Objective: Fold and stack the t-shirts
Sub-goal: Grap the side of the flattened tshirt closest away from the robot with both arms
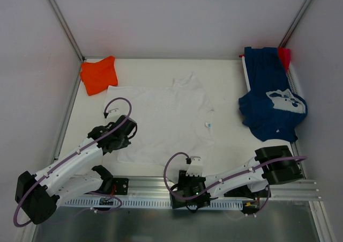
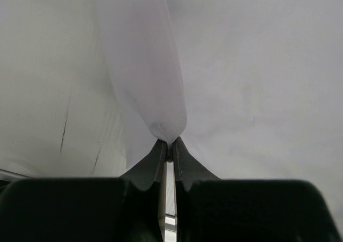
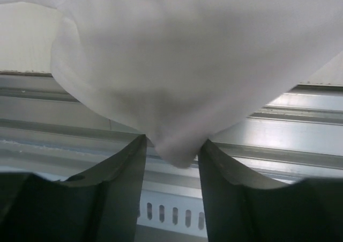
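The white t-shirt (image 1: pixel 166 121) lies spread flat in the middle of the table. My left gripper (image 1: pixel 126 131) is at its left edge and is shut on a pinched fold of the white cloth (image 2: pixel 155 92). My right gripper (image 1: pixel 194 165) is at its near hem. Its jaws stand a little apart, closing on a bunched corner of the same shirt (image 3: pixel 177 108), which hangs over the rail. The orange t-shirt (image 1: pixel 99 74) lies folded at the far left. The navy t-shirt with white print (image 1: pixel 270 100) lies crumpled at the right. The small red one (image 1: pixel 284 55) shows behind it.
A slotted aluminium rail (image 1: pixel 144 191) runs along the near table edge and shows in the right wrist view (image 3: pixel 300 124). White walls with metal posts (image 1: pixel 61 22) close in the back and sides. The navy shirt hangs partly over the right rim.
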Action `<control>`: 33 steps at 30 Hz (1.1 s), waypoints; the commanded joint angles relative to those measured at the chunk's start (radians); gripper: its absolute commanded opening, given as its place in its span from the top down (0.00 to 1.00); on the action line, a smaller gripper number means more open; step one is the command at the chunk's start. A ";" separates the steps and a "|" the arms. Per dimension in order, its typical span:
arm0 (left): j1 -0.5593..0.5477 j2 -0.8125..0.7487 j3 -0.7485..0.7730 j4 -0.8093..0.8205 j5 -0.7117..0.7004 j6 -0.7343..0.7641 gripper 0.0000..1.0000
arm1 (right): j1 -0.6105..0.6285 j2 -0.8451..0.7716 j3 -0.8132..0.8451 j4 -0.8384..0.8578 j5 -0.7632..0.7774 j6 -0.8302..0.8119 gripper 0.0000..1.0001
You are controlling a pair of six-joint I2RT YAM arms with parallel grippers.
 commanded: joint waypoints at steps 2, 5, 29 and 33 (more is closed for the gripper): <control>-0.014 -0.014 -0.010 -0.004 -0.018 0.003 1.00 | -0.031 0.032 -0.012 0.113 0.102 0.009 0.67; -0.016 -0.014 -0.010 -0.003 -0.018 0.005 1.00 | -0.031 0.032 -0.022 0.117 0.097 0.012 0.90; -0.016 -0.106 -0.019 -0.007 -0.008 -0.012 1.00 | -0.023 -0.026 0.086 -0.131 0.188 -0.017 1.00; -0.016 -0.121 -0.016 -0.013 -0.014 -0.018 1.00 | -0.025 -0.043 0.092 -0.157 0.212 -0.025 1.00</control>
